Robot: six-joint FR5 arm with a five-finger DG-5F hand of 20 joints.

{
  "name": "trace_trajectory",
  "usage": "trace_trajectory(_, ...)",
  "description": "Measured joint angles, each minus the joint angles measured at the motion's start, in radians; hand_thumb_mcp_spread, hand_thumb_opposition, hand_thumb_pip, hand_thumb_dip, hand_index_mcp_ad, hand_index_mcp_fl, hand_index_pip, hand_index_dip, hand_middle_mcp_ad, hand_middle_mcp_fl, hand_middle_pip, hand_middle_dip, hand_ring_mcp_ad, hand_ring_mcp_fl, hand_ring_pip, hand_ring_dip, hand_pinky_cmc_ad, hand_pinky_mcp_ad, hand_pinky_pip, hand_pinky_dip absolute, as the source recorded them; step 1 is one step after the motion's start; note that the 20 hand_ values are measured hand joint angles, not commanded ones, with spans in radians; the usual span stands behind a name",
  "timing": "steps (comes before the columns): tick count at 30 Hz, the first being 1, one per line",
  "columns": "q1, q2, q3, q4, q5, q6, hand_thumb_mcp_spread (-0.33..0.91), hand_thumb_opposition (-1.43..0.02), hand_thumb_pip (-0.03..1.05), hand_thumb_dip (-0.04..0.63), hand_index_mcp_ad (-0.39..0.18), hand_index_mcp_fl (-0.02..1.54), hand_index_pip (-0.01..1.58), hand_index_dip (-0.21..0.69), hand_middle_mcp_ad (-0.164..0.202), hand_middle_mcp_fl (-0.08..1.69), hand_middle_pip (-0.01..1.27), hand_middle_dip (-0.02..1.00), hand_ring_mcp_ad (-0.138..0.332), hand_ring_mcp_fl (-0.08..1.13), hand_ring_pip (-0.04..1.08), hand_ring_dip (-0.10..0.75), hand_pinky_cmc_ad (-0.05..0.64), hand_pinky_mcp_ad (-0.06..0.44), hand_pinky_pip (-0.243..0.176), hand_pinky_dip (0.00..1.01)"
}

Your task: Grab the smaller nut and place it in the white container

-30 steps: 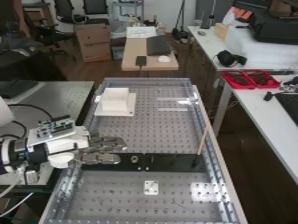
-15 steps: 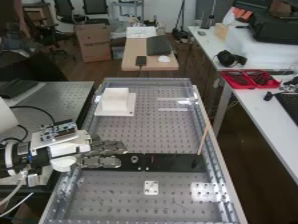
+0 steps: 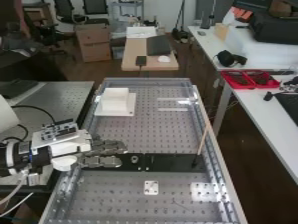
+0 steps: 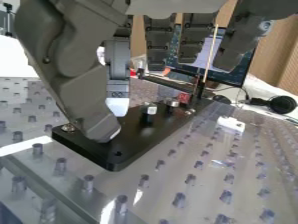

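While the hand (image 3: 101, 161) hangs open over the black bar (image 3: 171, 163), fingers nearly straight, the white container (image 3: 116, 102) stands farther along the bench (image 3: 153, 135).

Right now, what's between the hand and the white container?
High view: nothing stands there. From the hand to the white container it's just bare perforated bench top.

In my high view, the left edge cuts off the arm (image 3: 41, 155), and the hand (image 3: 101, 161) hides part of the bar (image 3: 174, 163). On my wrist view, the thumb (image 4: 76, 87) covers some of it too; fingers (image 4: 159, 42) run past the top edge.
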Motion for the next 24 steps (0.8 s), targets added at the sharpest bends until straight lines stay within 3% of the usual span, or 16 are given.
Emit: trace_trajectory(24, -0.001, -0.011, 0.006, 0.005, -0.005, 0.003, 0.47, -0.88, 0.72, 0.241, -0.178, 0.00, 1.56, 0.204, 0.038, 0.07, 0.13, 0.20, 0.087, 0.00, 0.10, 0.059, 0.312, 0.225, -0.061, 0.19)
